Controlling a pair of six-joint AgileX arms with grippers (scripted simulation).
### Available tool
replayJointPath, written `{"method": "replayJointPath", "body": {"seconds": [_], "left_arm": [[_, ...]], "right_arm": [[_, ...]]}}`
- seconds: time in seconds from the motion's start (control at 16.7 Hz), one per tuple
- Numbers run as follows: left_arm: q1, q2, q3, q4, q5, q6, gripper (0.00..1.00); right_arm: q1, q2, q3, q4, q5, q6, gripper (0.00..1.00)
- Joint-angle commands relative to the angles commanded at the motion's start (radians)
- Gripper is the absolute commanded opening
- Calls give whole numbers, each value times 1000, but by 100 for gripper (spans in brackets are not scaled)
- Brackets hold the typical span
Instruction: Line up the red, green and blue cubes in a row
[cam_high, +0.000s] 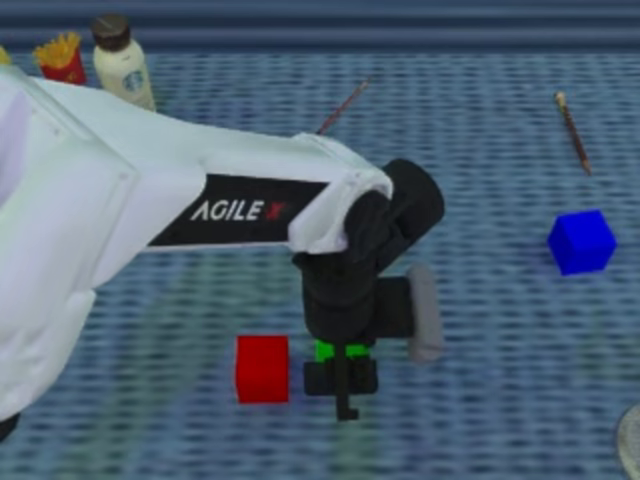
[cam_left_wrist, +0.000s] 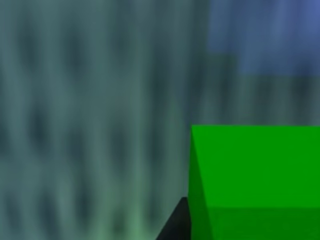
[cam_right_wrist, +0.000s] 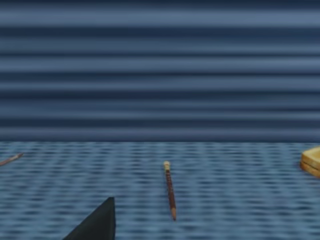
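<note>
Left arm extends from the top view's left across the desk (cam_high: 480, 400), its hand (cam_high: 341, 375) pointing down over the green cube (cam_high: 340, 350) near the middle of the front half. From above only a thin green strip shows beneath the wrist, with dark finger parts just in front of it. In the left wrist view the green cube (cam_left_wrist: 255, 180) fills the near corner of the picture, with one dark finger (cam_left_wrist: 176, 225) touching its side. Whether the left hand is clamped on the cube or merely set around it: cannot tell. Whether the cube rests on the desk or is raised: cannot tell.

Red cube (cam_high: 262, 368) sits on the desk just beside the left hand, on its left, a narrow gap between them. Red and green lie at about the same depth on the desk.

Blue cube (cam_high: 581, 241) sits well apart, toward the right edge and farther back than the other two. It is not in line with them.

Right arm is out of the top view. Its wrist view shows only a dark finger tip (cam_right_wrist: 97, 225) at the picture's edge; state of the right hand cannot be told.

Other items: a thin brown stick (cam_high: 573, 131) at right rear, seen also from the right wrist (cam_right_wrist: 170, 190); a second stick (cam_high: 343, 106) at centre rear; a bottle (cam_high: 122, 62) and a fries carton (cam_high: 62, 58) at left rear.
</note>
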Motion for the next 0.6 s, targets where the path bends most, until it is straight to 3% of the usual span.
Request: {"method": "replayJointPath", "body": {"seconds": [0.18,0.6], "left_arm": [[0,0,0,0,0,0,0],[0,0,0,0,0,0,53]], "right_arm": [[0,0,0,0,0,0,100],[0,0,0,0,0,0,100]]}}
